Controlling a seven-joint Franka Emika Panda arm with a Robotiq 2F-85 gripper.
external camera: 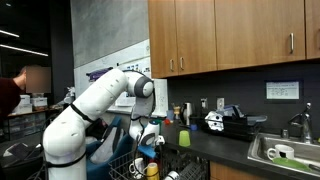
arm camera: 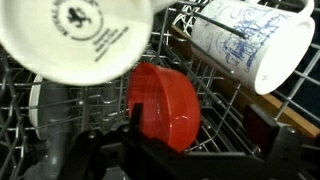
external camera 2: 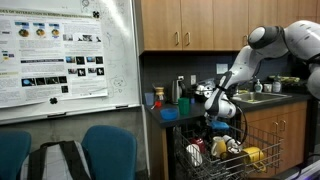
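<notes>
Our gripper point(arm camera: 185, 152) hangs over the wire rack point(external camera 2: 262, 135) with its jaws spread wide apart and nothing between them. Just beneath it and a little ahead, a red bowl point(arm camera: 165, 105) stands on edge among the tines – the nearest thing to the fingers, though we judge it untouched. Ahead and to one side a white mug point(arm camera: 250, 40) with blue drawing lies tilted on the rack. Ahead on the opposite side a white cup point(arm camera: 80, 35) with a dark crest sits very close to the camera.

The risk, as we see it, is crowding. Coming straight down, a wide-open finger could catch a tine or knock the mug. A grip on the bowl's thin, slick rim might also slip – and a bowl tipping sideways would strike the crockery beside it.
</notes>
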